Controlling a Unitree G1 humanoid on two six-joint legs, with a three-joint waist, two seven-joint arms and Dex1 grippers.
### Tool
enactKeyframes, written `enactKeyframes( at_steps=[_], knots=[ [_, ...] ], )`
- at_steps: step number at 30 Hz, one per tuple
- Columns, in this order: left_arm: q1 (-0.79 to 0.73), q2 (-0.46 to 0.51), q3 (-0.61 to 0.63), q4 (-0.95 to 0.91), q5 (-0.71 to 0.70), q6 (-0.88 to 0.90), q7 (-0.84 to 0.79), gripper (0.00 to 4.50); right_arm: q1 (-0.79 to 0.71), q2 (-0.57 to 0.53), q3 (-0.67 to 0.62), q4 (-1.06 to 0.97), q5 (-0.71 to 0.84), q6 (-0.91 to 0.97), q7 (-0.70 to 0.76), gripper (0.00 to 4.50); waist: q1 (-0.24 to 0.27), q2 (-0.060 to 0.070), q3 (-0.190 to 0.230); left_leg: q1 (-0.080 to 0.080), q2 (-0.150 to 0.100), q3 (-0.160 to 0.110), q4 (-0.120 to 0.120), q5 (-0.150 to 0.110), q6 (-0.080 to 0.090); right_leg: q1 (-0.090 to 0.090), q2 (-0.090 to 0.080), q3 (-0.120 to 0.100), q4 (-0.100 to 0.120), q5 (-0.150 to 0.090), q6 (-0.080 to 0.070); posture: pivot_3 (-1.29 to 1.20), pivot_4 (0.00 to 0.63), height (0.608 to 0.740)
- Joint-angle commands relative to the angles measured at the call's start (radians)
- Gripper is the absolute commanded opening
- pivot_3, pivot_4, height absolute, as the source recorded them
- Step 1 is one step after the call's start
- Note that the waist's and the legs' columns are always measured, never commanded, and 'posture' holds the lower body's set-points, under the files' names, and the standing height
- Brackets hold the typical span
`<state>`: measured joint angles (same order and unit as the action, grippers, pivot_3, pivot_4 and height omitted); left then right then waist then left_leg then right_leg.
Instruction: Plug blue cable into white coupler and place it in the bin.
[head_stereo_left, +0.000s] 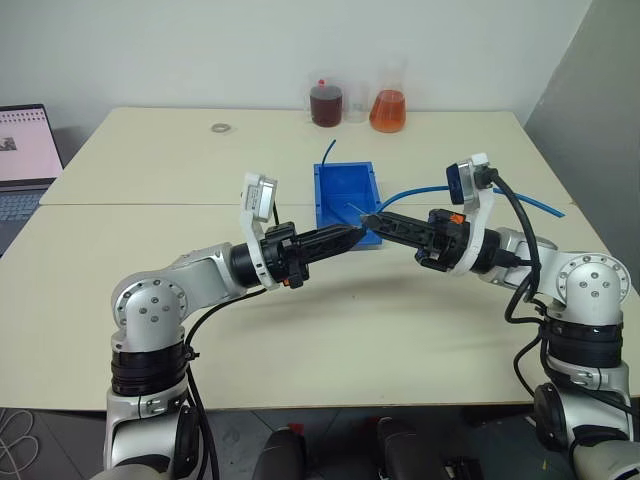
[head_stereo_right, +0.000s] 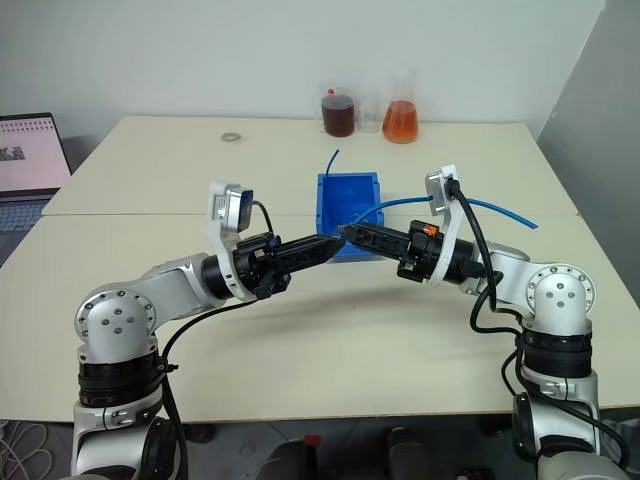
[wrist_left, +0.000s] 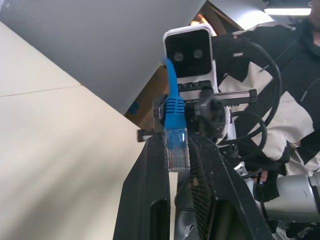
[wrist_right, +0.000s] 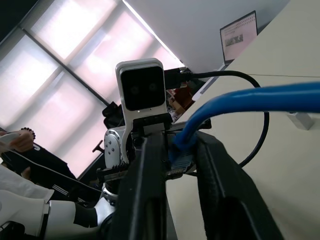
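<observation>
Where the two arms meet in mid-air, the blue cable (wrist_right: 260, 100) has its clear plug (wrist_left: 177, 150) caught between both sets of black fingers, just above the front end of the bin (head_stereo_left: 345, 190). The plug's long axis looks closer to upright than level, with the clear tip pointing down toward the bin and the ribbed blue boot (wrist_left: 175, 111) above it. In the head views it is too small to judge the exact tilt. From the boot the cable rises, bends toward the robot's right, passes behind the right wrist and trails off across the table (head_stereo_left: 400, 330) to its right edge.

The left gripper (head_stereo_left: 352, 234) is clenched on the sides of the plug, reaching in from the left and pointing to the right. The right gripper (head_stereo_left: 370, 220) points the opposite way, its fingers pressed against the same plug end just under the boot, so the two tips touch or nearly touch.

The bin lies lengthwise away from the robot, in the middle of the table. A short dark-blue cable end (head_stereo_left: 328, 152) sticks up just behind it. Well beyond, by the wall, stand a jar of dark liquid (head_stereo_left: 326, 104) and a flask of orange liquid (head_stereo_left: 388, 110). A laptop (head_stereo_left: 25, 145) sits open at the far left.
</observation>
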<state>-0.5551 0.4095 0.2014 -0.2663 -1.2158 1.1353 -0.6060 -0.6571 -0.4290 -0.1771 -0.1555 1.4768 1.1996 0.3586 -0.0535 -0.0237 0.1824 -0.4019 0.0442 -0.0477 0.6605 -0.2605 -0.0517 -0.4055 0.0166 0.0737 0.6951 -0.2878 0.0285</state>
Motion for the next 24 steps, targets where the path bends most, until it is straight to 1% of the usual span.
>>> enactKeyframes(
  at_steps=[1, 7, 8, 10, 11, 13, 14, 17, 20, 24],
  knots=[
    [-0.022, 0.017, 0.005, -0.011, -0.007, -0.025, 0.003, 0.25, -0.017, -0.015, -0.010, -0.018, 0.032, -0.010, 0.044, 0.11, 0.000, 0.000, 0.000, 0.000, 0.000, 0.000, 0.000, 0.000, 0.000, 0.000, 0.000, 0.000, 0.000, 0.000, 0.000, 0.00, 0.150, 0.740],
    [-0.018, 0.014, 0.000, -0.014, -0.005, -0.038, 0.008, 0.25, -0.025, -0.027, -0.002, -0.011, 0.002, -0.018, 0.061, 0.11, 0.000, 0.000, 0.000, 0.000, 0.000, 0.000, 0.000, 0.000, 0.000, 0.000, 0.000, 0.000, -0.001, 0.000, 0.000, 0.00, 0.150, 0.740],
    [-0.015, 0.011, 0.001, -0.014, -0.009, -0.038, 0.011, 0.95, -0.028, -0.028, 0.000, -0.010, -0.006, -0.022, 0.060, 0.11, 0.000, 0.000, 0.000, 0.000, 0.000, 0.000, 0.000, 0.000, 0.000, 0.000, 0.000, 0.000, -0.001, 0.000, 0.000, 0.00, 0.150, 0.740],
    [0.001, 0.011, 0.017, -0.013, -0.028, -0.039, 0.014, 1.42, -0.045, -0.027, 0.004, 0.003, -0.043, -0.041, 0.058, 0.11, 0.000, 0.000, 0.000, 0.000, 0.000, 0.000, 0.000, 0.000, 0.000, 0.000, 0.000, 0.000, -0.001, 0.000, 0.000, 0.00, 0.150, 0.740],
    [0.007, 0.015, 0.020, -0.013, -0.029, -0.041, 0.011, 1.45, -0.049, -0.027, 0.005, 0.006, -0.057, -0.048, 0.057, 0.11, -0.001, 0.000, 0.000, 0.000, 0.000, 0.000, 0.000, 0.000, 0.000, 0.000, 0.000, 0.000, -0.001, 0.000, 0.000, 0.00, 0.150, 0.740],
    [0.018, 0.032, 0.036, -0.009, -0.027, -0.048, 0.001, 1.87, -0.055, -0.028, 0.009, 0.020, -0.090, -0.059, 0.068, 0.11, -0.002, 0.000, 0.000, 0.000, 0.000, 0.000, -0.001, 0.000, 0.000, 0.000, 0.000, 0.000, -0.001, 0.000, 0.000, 0.00, 0.150, 0.740],
    [0.022, 0.039, 0.044, -0.010, -0.035, -0.048, 0.001, 1.99, -0.058, -0.028, 0.011, 0.025, -0.104, -0.063, 0.074, 0.11, -0.002, 0.000, 0.000, 0.000, 0.000, 0.000, -0.001, 0.000, 0.000, 0.000, 0.000, 0.000, -0.001, 0.000, 0.000, 0.00, 0.150, 0.740],
    [0.050, 0.059, 0.063, -0.042, -0.075, -0.039, 0.009, 2.71, -0.078, -0.029, 0.005, 0.050, -0.132, -0.071, 0.085, 0.11, -0.001, 0.000, 0.000, 0.000, 0.000, -0.001, -0.001, 0.000, 0.000, 0.000, 0.000, -0.001, -0.002, 0.000, 0.000, 0.00, 0.150, 0.740],
    [0.098, 0.079, 0.081, -0.080, -0.095, -0.044, 0.032, 3.33, -0.093, -0.037, 0.005, 0.070, -0.168, -0.081, 0.108, 0.11, -0.002, 0.001, 0.001, -0.001, 0.000, 0.000, -0.001, 0.000, 0.000, 0.000, 0.000, 0.000, -0.004, 0.000, 0.000, 0.00, 0.150, 0.740],
    [0.152, 0.119, 0.106, -0.124, -0.037, -0.098, 0.067, 4.22, -0.114, -0.042, 0.003, 0.088, -0.210, -0.091, 0.134, 0.11, 0.001, 0.001, 0.001, -0.002, 0.001, -0.002, -0.002, 0.000, 0.000, 0.000, 0.000, -0.002, -0.005, 0.000, 0.000, 0.00, 0.150, 0.740]
  ],
)
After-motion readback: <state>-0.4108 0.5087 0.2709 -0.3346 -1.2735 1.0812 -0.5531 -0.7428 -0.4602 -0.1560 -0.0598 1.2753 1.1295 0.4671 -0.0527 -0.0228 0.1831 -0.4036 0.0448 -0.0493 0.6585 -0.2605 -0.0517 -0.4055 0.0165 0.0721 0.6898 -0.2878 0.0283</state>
